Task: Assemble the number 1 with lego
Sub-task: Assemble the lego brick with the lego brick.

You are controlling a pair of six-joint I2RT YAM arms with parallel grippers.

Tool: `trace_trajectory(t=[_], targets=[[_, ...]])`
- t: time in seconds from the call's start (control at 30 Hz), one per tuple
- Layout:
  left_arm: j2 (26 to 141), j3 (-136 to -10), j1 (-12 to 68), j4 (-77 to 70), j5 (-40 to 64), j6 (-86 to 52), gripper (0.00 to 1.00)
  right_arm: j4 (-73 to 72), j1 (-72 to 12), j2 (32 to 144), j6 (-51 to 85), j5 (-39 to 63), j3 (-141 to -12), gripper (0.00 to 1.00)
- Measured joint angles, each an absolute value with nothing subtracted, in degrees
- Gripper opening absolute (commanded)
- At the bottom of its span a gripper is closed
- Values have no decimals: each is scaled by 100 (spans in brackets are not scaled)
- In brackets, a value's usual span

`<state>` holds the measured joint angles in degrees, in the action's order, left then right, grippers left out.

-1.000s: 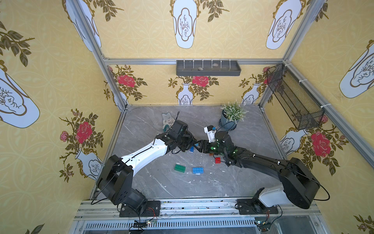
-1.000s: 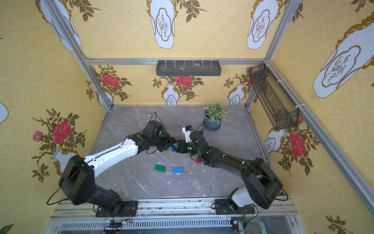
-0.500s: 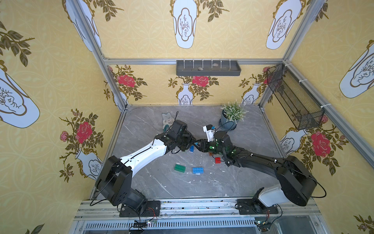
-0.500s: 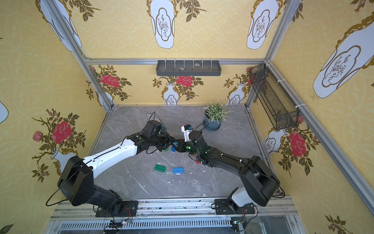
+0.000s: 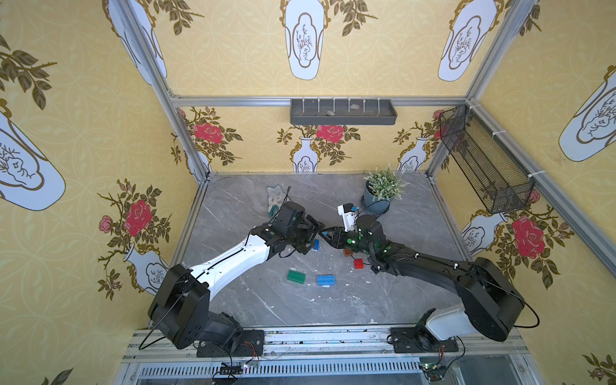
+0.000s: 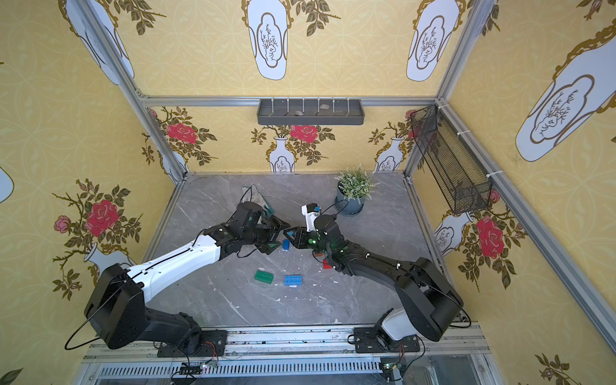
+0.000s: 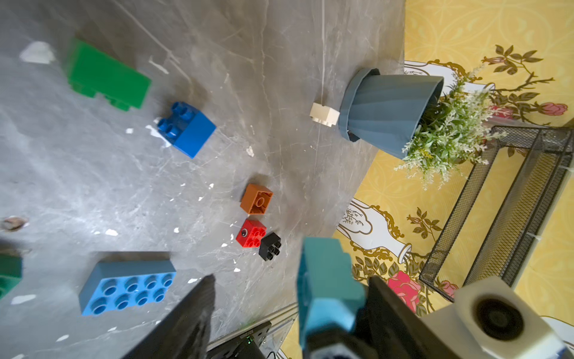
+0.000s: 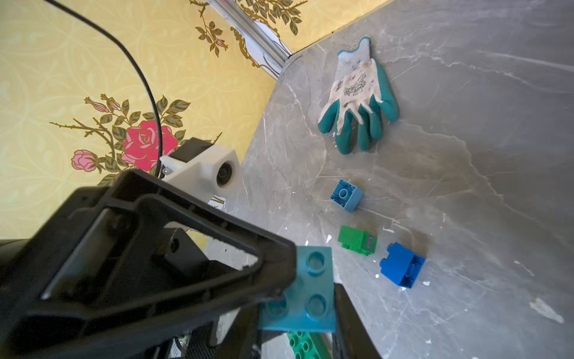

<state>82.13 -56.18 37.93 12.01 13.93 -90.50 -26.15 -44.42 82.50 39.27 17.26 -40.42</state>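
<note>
Above the middle of the table my two grippers meet tip to tip. A teal lego brick sits in my right gripper, which is shut on it. My left gripper stands open around the same brick, one finger well clear of it. On the table lie a blue brick, a long green brick, a long light blue brick, and red, orange-brown, black, white, small green and small light blue bricks.
A teal and white glove lies at the back left of the table. A potted plant stands at the back right, with the white brick against its pot. A mesh basket hangs on the right wall and a grey tray on the back wall.
My left gripper's jaws have opened off the teal brick. My right gripper's jaws have closed onto it. Both arms have stayed almost where they were.
</note>
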Motion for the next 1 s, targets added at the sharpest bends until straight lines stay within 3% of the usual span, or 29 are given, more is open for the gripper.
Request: trace_trajectory(t=[0.23, 0.6, 1.0], targets=[[7616, -5413, 3406, 1210, 1138, -8879, 86, -2355, -3999, 7909, 2449, 2368, -3846, 18], [6869, -5070, 3083, 2021, 489, -7933, 87, -556, -4547, 7913, -1638, 3282, -3981, 20], [6519, -4646, 3026, 2392, 270, -7738, 87, -338, -4945, 8519, -3022, 3234, -3684, 20]])
